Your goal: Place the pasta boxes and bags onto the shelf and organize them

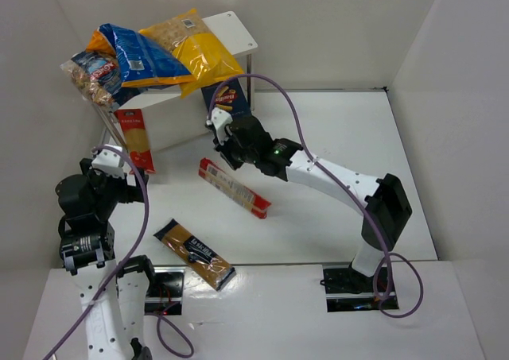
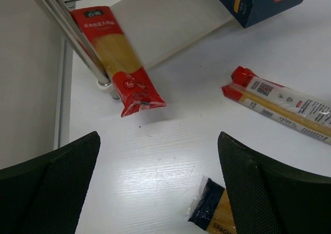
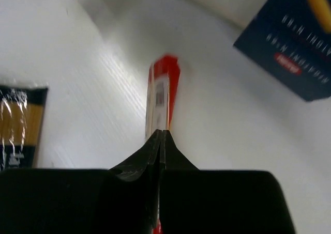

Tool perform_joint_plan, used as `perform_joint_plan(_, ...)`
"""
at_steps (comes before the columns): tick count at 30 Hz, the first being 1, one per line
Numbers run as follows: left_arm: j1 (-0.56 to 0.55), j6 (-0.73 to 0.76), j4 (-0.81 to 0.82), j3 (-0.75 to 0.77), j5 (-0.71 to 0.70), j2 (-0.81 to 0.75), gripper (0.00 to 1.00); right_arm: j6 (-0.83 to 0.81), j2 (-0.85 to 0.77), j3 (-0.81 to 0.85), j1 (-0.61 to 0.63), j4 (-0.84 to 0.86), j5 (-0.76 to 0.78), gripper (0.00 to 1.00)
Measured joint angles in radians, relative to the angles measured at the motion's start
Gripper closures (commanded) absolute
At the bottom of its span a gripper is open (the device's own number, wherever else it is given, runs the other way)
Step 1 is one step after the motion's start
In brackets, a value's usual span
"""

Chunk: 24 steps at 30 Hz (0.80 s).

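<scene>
The white shelf (image 1: 235,26) stands at the back left with yellow (image 1: 193,48), blue (image 1: 141,54) and clear (image 1: 94,75) bags on its top board. A dark blue pasta box (image 1: 227,98) stands upright under its right end. A red spaghetti packet (image 1: 135,140) leans on the left leg. A red-edged packet (image 1: 235,188) lies mid-table. A clear packet with a dark label (image 1: 193,254) lies near the front. My right gripper (image 1: 216,131) is shut and empty, high over the red-edged packet's far end (image 3: 163,89). My left gripper (image 2: 158,156) is open over bare table.
White walls close in the table on the left, back and right. The shelf's metal leg (image 2: 77,37) is close ahead of my left gripper. A purple cable (image 1: 294,121) arcs over my right arm.
</scene>
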Motion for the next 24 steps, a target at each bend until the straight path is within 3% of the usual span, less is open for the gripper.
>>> perform_joint_plan(6, 0.047, -0.003, 0.001, 0.000, -0.005, -0.010, 0.00, 0.002, 0.033, 0.053, 0.009, 0.058, 0.036, 1.00)
perform_joint_plan(8, 0.050, -0.001, 0.001, 0.000, 0.005, -0.010, 0.00, 0.003, 0.039, 0.038, 0.012, 0.057, 0.045, 0.40)
perform_joint_plan(9, 0.051, 0.002, 0.001, 0.000, 0.019, -0.007, 0.00, -0.001, 0.039, 0.024, 0.014, 0.052, 0.051, 0.23)
perform_joint_plan(11, 0.051, 0.011, -0.002, 0.000, 0.052, 0.007, 0.00, -0.012, 0.039, 0.002, 0.009, 0.037, 0.058, 0.03)
perform_joint_plan(17, -0.035, 0.143, -0.064, 0.036, 0.169, 0.180, 0.00, -0.076, 0.028, -0.015, -0.104, -0.113, -0.022, 0.00)
perform_joint_plan(21, -0.139, 0.330, -0.117, 0.040, 0.199, 0.248, 0.00, -0.130, -0.056, -0.080, -0.235, -0.228, -0.079, 0.00)
perform_joint_plan(24, -0.204, 0.499, -0.144, 0.035, 0.216, 0.259, 0.00, -0.163, -0.174, -0.168, -0.257, -0.298, -0.103, 0.00)
